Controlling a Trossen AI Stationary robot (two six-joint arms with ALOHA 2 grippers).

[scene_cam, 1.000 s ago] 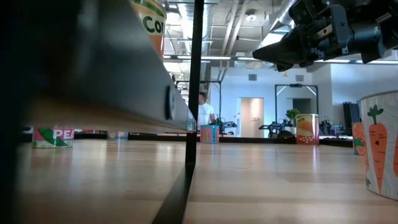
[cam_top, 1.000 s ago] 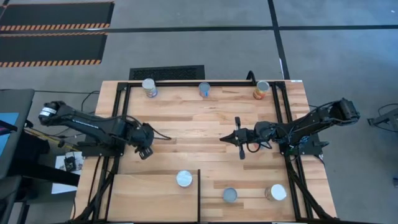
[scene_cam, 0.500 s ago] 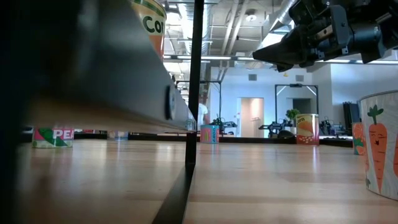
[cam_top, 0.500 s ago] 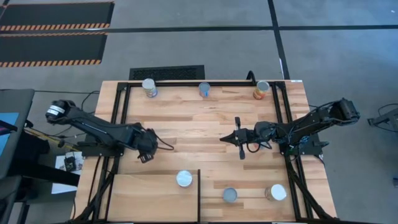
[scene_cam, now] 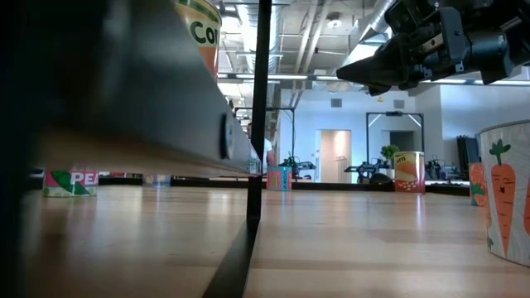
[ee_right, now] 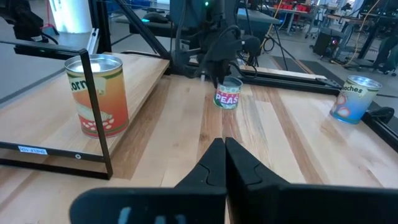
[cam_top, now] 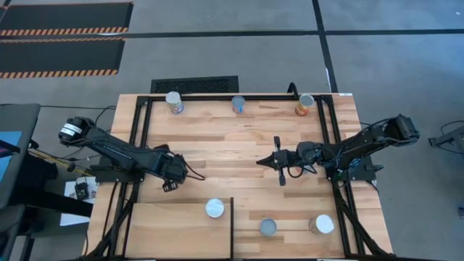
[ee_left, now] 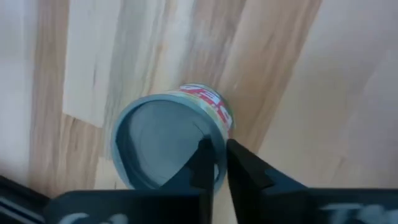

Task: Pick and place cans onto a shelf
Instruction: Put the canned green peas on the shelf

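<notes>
A peas can (ee_right: 227, 94) stands upright on the counter (cam_top: 232, 138) directly under the left tool (cam_top: 172, 168), whose fingers (ee_left: 242, 171) are pinched nearly together on the can's rim, one on each side of it. A corn can (cam_top: 214, 209) stands on the pale shelf (cam_top: 167, 232) near its black post, two more cans (cam_top: 267, 228) (cam_top: 322, 224) sit along the near edge, and three others (cam_top: 174, 102) (cam_top: 238, 104) (cam_top: 305, 106) line the far edge. The right tool (cam_top: 271, 162) hangs clenched and empty over bare planks mid-counter, well apart from every can.
</notes>
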